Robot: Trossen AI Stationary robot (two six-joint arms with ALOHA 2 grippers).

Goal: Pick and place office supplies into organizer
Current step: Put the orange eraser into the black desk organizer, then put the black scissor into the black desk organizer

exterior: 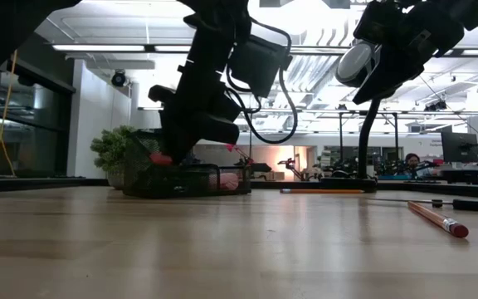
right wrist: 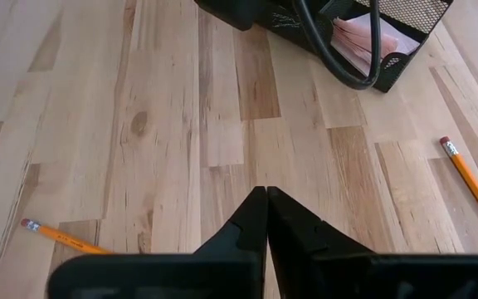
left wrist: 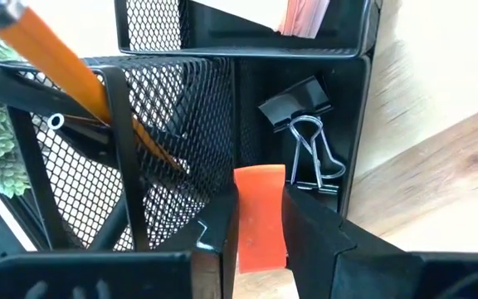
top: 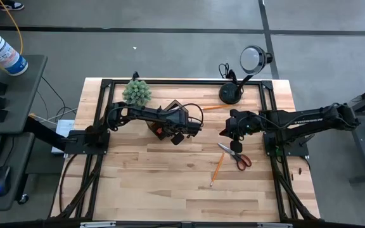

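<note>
The organizer (left wrist: 222, 100) is a black mesh box; it also shows in the high view (top: 172, 105) and the low view (exterior: 185, 178). Its cup holds an orange pencil (left wrist: 56, 66), a tray holds the pink sticky-note pad (left wrist: 305, 12), and a black binder clip (left wrist: 305, 137) lies in a small compartment. My left gripper (left wrist: 260, 195) is over that compartment, shut on the red-orange block (left wrist: 260, 216). My right gripper (right wrist: 265, 195) (top: 224, 131) is shut and empty above bare table, right of the organizer. The red-handled scissors (top: 236, 155) and two pencils (top: 217, 168) (top: 213, 107) lie flat on the table. My left gripper pinches the red-orange block by its two long sides (left wrist: 260, 241) between its two fingers. The fingers come from above, slanting down at the organizer. The block's free end (left wrist: 260, 174) sticks out past the fingertips, over the binder-clip compartment and clear of the table (exterior: 163, 158).
A green spiky plant (top: 137, 92) stands left of the organizer at the far edge. A black round-headed lamp (top: 232, 94) stands at the far right. Bare wood lies near the front edge (top: 170, 190). One pencil (right wrist: 65, 237) and another (right wrist: 471, 178) flank my right gripper.
</note>
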